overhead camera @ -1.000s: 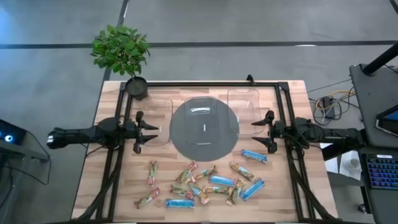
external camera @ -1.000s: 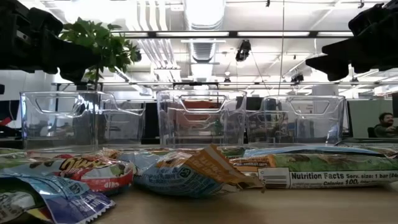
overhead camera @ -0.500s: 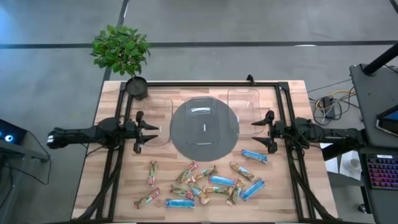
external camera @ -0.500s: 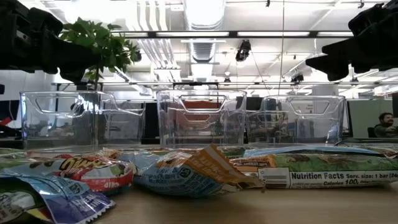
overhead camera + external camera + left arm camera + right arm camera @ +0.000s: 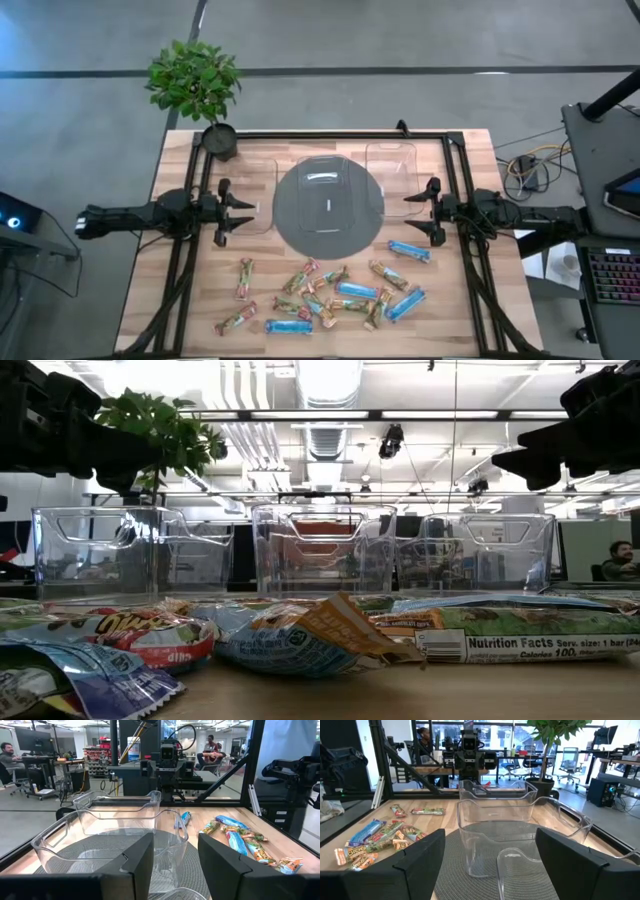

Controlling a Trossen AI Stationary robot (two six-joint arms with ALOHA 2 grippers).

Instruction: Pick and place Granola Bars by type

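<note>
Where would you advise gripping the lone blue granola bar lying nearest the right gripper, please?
The blue granola bar lies flat and apart from the pile, slanted across the table, just in front of the open right gripper. I would come straight down from above and pinch it across its narrow width at mid-length, fingers turned square to its long axis; nothing crowds its sides there.

We see a grey floor (image 5: 400, 30) crossed by dark seams around the wooden table (image 5: 470, 330). Ceiling ducts (image 5: 245, 430) and strip lights (image 5: 330, 380) run overhead. Beyond stand desks (image 5: 615, 767), office chairs (image 5: 570, 757), a seated person (image 5: 9, 752) and shelving (image 5: 97, 755).
</note>
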